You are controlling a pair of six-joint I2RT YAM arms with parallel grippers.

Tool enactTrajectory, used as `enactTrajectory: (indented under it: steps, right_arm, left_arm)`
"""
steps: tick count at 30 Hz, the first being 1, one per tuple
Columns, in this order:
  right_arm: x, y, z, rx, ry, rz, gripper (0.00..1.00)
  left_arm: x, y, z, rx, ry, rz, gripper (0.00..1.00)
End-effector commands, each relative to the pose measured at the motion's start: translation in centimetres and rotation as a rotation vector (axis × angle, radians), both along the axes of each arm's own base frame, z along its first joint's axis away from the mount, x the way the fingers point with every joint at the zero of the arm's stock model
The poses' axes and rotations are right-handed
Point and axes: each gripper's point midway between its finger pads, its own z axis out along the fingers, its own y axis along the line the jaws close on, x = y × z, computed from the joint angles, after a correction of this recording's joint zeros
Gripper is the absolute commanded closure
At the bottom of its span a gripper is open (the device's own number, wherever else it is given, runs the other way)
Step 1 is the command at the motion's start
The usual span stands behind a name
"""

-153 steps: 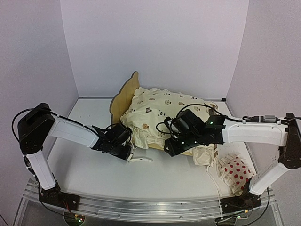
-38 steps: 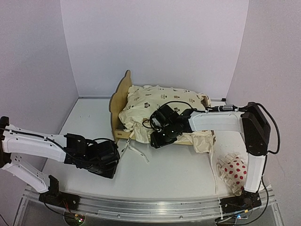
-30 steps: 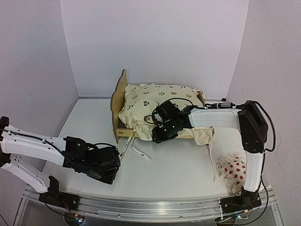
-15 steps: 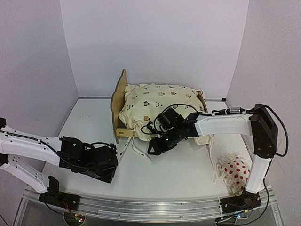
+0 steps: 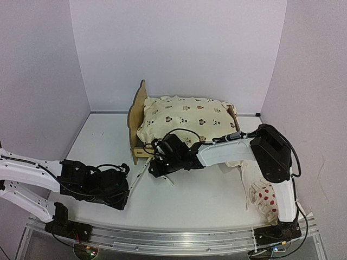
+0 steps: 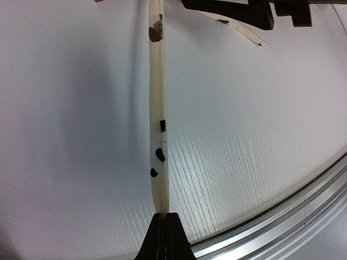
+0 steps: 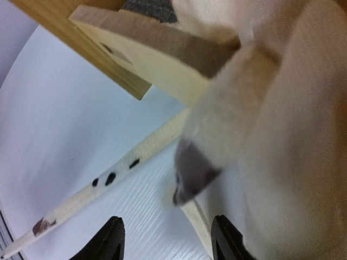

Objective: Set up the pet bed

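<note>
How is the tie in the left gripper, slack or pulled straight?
Pulled straight: the tie runs in one line from the shut left gripper toward the bed.

White-shelled left arm [image 5: 32, 165] and right arm [image 5: 227, 153], black at joints; looped black cables [image 5: 181, 130]; slim, tapered black fingers [image 6: 157, 241] on left gripper [image 6: 164, 238].

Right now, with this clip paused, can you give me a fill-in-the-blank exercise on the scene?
1. The left gripper is shut on the end of a long cream fabric ____.
2. The right gripper has its jaws ____.
3. On the pet bed lies the animal-print ____.
4. The red-dotted pillow lies near the base of the ____ arm.
Missing words: tie; open; cushion; right.
</note>
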Motion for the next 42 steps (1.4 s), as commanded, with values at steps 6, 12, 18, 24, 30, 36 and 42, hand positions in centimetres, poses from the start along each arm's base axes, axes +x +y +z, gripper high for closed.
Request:
enactTrajectory:
  steps: [6, 12, 18, 24, 30, 36, 42]
  right_arm:
    - [4.8, 2.2, 2.3, 0.077, -0.150, -0.154, 0.65]
    - [3.1, 4.1, 4.9, 0.200, -0.048, -0.126, 0.99]
    - [1.8, 5.4, 10.8, 0.336, -0.014, -0.121, 1.00]
    - [2.1, -0.5, 8.5, 0.249, -0.054, -0.310, 1.00]
    - [2.0, -3.6, 6.5, 0.253, -0.014, -0.382, 1.00]
    - [2.7, 0.0, 12.2, 0.408, 0.012, -0.309, 1.00]
    - [3.5, 2.0, 15.2, 0.513, 0.053, -0.314, 1.00]
  left_arm:
    - [0.2, 0.3, 1.3, -0.049, -0.047, -0.019, 1.00]
    - [0.8, 0.1, 2.7, -0.083, -0.092, -0.013, 1.00]
    - [1.9, -0.7, 4.8, -0.107, -0.157, -0.005, 1.00]
    - [2.3, -1.2, 5.5, -0.111, -0.178, 0.001, 1.00]
    - [2.5, -1.7, 5.6, -0.121, -0.184, 0.004, 1.00]
    - [3.2, -2.2, 6.3, -0.120, -0.216, 0.015, 1.00]
    - [4.1, -2.0, 7.5, -0.134, -0.253, 0.050, 1.00]
